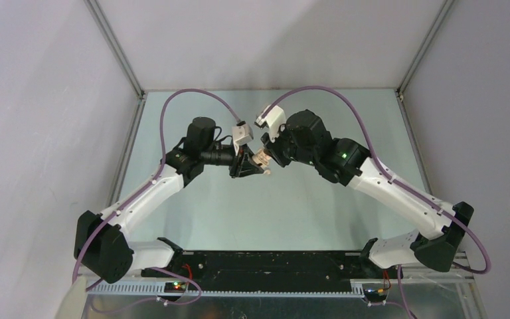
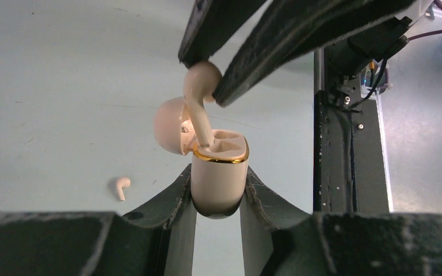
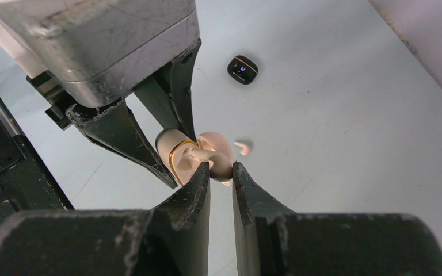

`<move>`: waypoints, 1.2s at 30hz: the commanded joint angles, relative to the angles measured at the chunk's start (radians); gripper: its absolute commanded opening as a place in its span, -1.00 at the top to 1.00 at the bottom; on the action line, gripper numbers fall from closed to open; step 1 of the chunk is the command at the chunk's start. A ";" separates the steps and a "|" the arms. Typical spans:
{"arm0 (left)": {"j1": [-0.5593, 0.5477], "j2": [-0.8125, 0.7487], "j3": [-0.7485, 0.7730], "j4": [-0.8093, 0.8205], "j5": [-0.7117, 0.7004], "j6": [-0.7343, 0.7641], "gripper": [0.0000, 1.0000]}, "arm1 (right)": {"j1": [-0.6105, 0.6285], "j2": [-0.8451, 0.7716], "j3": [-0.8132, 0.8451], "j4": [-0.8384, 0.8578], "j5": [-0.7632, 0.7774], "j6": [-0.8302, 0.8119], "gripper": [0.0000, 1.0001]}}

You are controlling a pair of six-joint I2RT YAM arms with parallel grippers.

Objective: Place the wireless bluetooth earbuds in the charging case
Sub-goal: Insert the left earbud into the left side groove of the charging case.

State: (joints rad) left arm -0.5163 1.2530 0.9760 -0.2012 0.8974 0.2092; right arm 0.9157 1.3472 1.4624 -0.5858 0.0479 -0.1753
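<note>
Beige earbud [image 2: 200, 112] stem dips inside gold rim [image 2: 223, 159] of case [image 2: 218, 187].

Case [image 2: 218, 187] smooth beige plastic; rim [image 2: 221, 159] glossy gold.

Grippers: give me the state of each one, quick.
Left gripper: shut on the open beige charging case.
Right gripper: shut on a beige earbud, stem tip at the case's opening.

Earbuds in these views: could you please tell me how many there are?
2. One beige earbud is pinched in the right gripper, its stem at the open case that the left gripper holds; the other earbud lies on the table. More may be hidden.
</note>
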 commanded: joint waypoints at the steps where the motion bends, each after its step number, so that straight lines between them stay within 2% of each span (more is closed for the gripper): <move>1: -0.006 -0.005 0.009 0.052 0.027 -0.038 0.98 | 0.017 0.012 0.046 0.024 0.018 0.020 0.62; 36: 0.008 -0.004 -0.006 0.089 -0.002 -0.066 0.98 | 0.026 -0.031 0.015 0.018 -0.011 0.032 0.62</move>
State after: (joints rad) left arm -0.5140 1.2545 0.9760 -0.1604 0.8940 0.1574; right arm 0.9325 1.3533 1.4731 -0.5877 0.0597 -0.1509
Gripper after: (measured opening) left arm 0.328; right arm 0.201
